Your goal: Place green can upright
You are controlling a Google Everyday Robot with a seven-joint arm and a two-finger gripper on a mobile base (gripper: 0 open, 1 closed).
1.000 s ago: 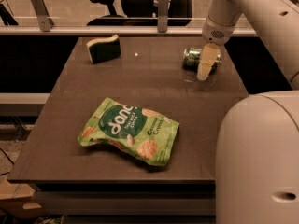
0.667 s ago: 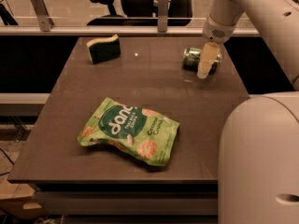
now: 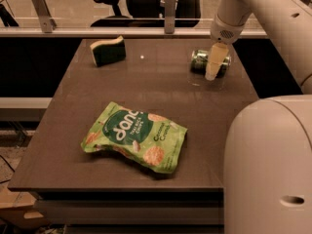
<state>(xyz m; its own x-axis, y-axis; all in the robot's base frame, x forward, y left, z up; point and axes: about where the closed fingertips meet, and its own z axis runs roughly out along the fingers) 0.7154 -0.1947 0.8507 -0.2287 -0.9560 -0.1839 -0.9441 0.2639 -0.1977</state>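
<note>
Green can (image 3: 200,61) lies on its side near the tabletop's (image 3: 146,84) far corner, the gripper (image 3: 213,71) down right at it; whether it grips the can I cannot tell. A loose or off-centre hold could send the can rolling off the nearby edge.

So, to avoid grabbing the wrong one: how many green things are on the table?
3: the can, lying back right behind the claw; the sponge, back left; the snack bag, near the front. None looks hidden.
</note>
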